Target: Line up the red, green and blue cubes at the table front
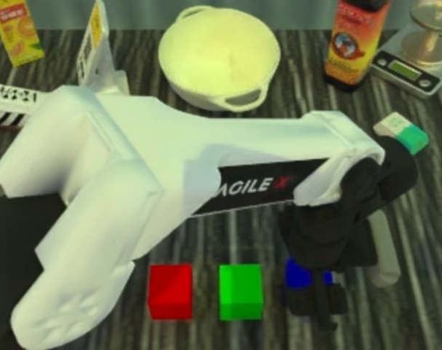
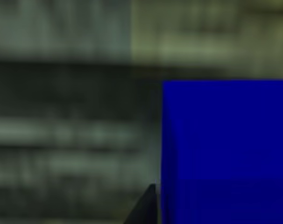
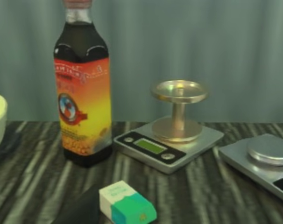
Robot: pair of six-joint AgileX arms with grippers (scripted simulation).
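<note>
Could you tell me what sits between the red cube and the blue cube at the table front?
The green cube sits between the red cube and the blue cube, seen in the top view.

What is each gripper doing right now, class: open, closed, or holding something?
Left gripper: down over the glossy deep blue cube at the table front; whether it is open or closed cannot be told.
Right gripper: partly in view; whether it is open or closed cannot be told.

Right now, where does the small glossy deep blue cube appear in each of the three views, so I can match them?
Top view: the small glossy deep blue cube sits at the table front, right of the bright green cube, mostly covered by the left gripper.
Left wrist view: it fills the frame's lower right.
Right wrist view: not in it.
Shared landmark: the striped dark wood-grain table.
</note>
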